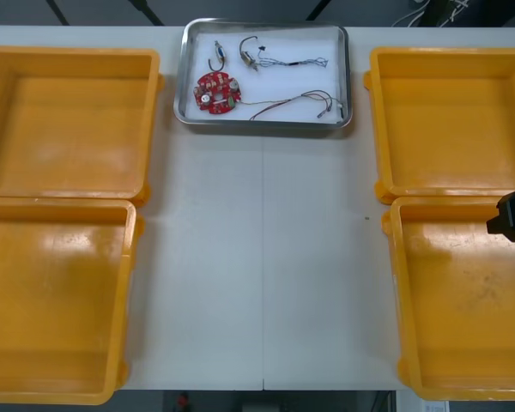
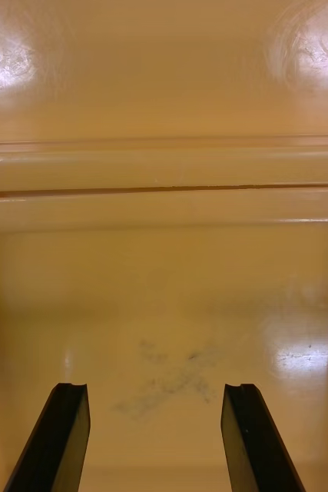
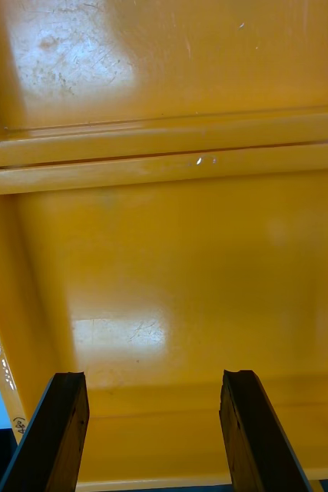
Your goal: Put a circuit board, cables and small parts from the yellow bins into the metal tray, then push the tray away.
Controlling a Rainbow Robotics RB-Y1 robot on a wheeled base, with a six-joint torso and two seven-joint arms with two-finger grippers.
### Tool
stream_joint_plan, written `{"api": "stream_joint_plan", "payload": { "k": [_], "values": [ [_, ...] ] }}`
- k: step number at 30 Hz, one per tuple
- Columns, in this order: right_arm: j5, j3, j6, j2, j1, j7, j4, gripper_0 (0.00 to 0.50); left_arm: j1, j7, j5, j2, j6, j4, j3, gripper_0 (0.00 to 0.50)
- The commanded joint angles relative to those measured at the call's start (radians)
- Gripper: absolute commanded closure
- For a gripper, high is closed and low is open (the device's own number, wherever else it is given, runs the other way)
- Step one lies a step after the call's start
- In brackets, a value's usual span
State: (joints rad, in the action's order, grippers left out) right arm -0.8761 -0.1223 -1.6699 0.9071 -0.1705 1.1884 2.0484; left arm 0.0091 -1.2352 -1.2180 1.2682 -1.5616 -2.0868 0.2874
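At the front view's top centre, the metal tray (image 1: 262, 125) on the worktop (image 1: 262, 257) holds a red circuit board (image 1: 215, 92), cables (image 1: 292, 103) and a small metal part (image 1: 216, 60). The right hand (image 1: 513, 215) sits at the right edge above the lower-right yellow bin (image 1: 463, 300). Its wrist view shows its fingers (image 2: 64, 430) spread; the left hand (image 3: 154, 377) is likewise spread above a bin floor.

The right pincer (image 2: 155, 392) has two flat, slab-like black fingers (image 2: 60, 438), each tip cut with a shallow notch. The left pincer (image 3: 154, 380) has the same black blades with blunter tips. By the worktop's (image 1: 266, 257) right edge is a blocky black piece (image 1: 513, 215) with hard corners, probably the right arm's wrist.
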Motion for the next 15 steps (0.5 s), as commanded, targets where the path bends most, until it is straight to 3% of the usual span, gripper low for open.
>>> {"api": "stream_joint_plan", "payload": {
  "k": [1,15],
  "values": [
    [-0.007,0.013,0.009,-0.005,0.012,0.017,0.001,0.0,0.008,0.036,-0.005,0.002,0.009,-0.001,0.024,0.0],
    [-0.007,0.013,0.009,-0.005,0.012,0.017,0.001,0.0,0.008,0.036,-0.005,0.002,0.009,-0.001,0.024,0.0]
  ]
}}
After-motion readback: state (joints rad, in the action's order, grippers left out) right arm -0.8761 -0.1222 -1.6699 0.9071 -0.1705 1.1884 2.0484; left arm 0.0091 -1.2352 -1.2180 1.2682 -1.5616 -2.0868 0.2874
